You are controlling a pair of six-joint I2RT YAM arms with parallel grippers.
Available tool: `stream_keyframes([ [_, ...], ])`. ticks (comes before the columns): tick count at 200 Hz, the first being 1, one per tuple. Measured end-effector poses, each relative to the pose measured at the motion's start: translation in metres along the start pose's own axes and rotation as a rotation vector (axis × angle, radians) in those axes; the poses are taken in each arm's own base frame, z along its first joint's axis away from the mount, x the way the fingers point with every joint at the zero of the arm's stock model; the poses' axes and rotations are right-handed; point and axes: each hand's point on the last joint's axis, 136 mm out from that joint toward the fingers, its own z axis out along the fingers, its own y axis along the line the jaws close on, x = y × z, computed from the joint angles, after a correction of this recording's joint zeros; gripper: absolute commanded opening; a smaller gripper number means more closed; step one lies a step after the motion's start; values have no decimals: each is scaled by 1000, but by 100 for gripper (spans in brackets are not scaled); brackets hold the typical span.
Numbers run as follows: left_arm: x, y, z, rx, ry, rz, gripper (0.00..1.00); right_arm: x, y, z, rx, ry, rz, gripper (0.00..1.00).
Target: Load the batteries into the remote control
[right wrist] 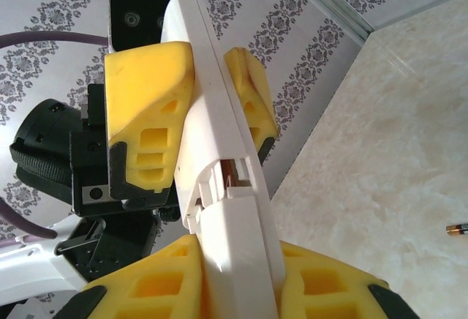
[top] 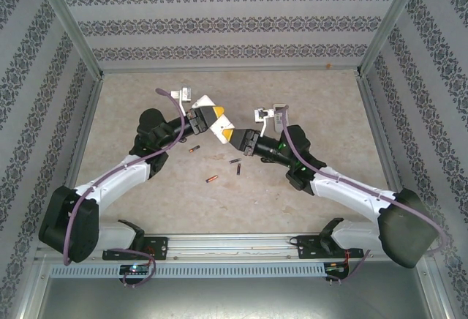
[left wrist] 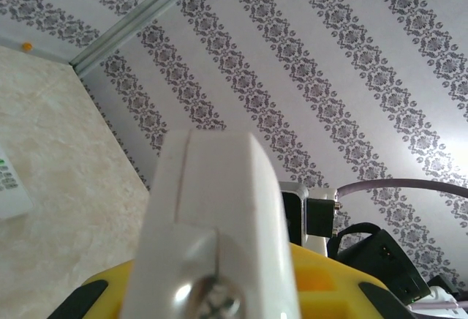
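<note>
My left fingers (right wrist: 146, 99) and right fingers (right wrist: 168, 286) both clamp the remote control (right wrist: 219, 151); it seems stiff, light, slippery plastic. The batteries (top: 212, 180) may roll; I would pinch mid-body.

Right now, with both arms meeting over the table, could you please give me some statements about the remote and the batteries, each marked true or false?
1. The left fingers and the right fingers both clamp the white remote. True.
2. The remote rests flat on the table. False: it is held in the air between the two arms.
3. Batteries lie loose on the table. True.
4. The right fingers hold a battery. False: they hold the remote alone.
</note>
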Motion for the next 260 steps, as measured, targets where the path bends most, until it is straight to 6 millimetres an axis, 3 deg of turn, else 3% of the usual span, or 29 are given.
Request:
stream_keyframes([
  [23,2,3,4,23,9,-17,0,-2,-2,-2,7,-6,1,17],
  [45,2,6,7,31,6,-33,0,-3,-5,-3,17,-8,4,27],
  [96,-1,8,6,25,-10,-31,0,-3,-7,-4,14,4,3,12],
  [176,1,10,-1,-12,-20,-16,0,3,-10,-8,5,20,8,19],
  [183,-8,14,-5,-37,-60,3,0,6,-13,-13,12,25,11,21],
  [203,-65,42,-36,-154,-264,27,0,7,-44,-31,109,1,42,20],
  [212,-78,48,-45,-181,-316,27,0,7,-56,-35,150,-6,57,17],
  [260,-70,60,-44,-184,-322,-4,0,9,-74,-41,216,0,68,8],
])
